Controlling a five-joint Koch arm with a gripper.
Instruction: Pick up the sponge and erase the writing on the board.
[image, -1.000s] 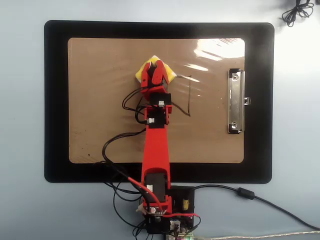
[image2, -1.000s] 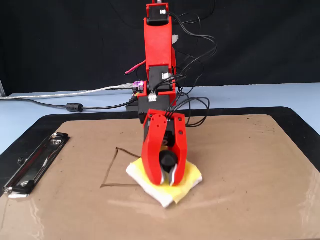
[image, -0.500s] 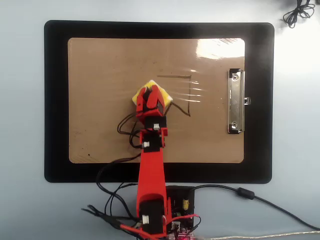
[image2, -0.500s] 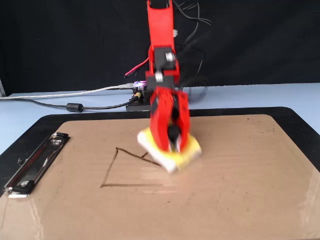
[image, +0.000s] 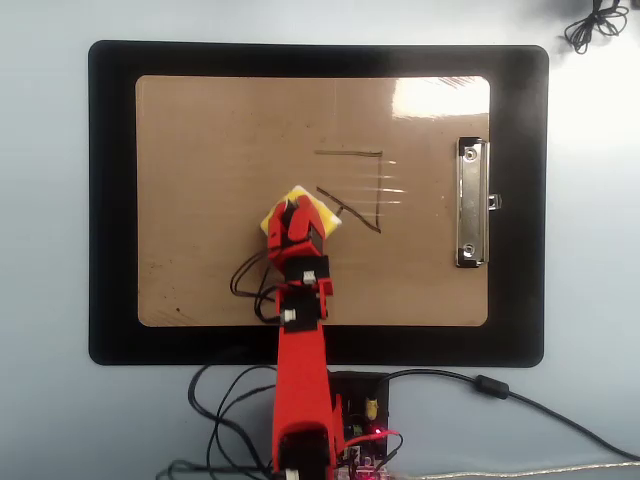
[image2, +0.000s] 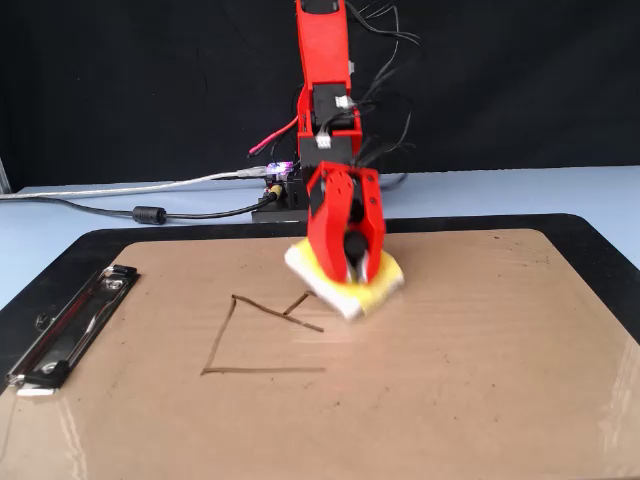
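Note:
My red gripper (image: 298, 220) (image2: 348, 268) is shut on the black knob of the yellow sponge (image: 322, 217) (image2: 378, 285), which is pressed flat on the light-brown board (image: 200, 150) (image2: 480, 380). The writing (image: 360, 190) (image2: 235, 340) is a thin dark outline of triangle strokes. It lies just right of the sponge in the overhead view and left of the sponge in the fixed view. One short stroke ends right at the sponge's edge. The arm hides part of the sponge from above.
The board's silver clip (image: 472, 202) (image2: 60, 335) sits at its right edge in the overhead view. A black mat (image: 110, 200) (image2: 90, 250) lies under the board. The arm's base with cables (image: 350, 420) (image2: 275, 190) stands past the mat's near edge, on the pale blue table (image: 40, 240).
The gripper has dragged the sponge across the board toward the arm's base. More of the line drawing is uncovered behind it than a second ago.

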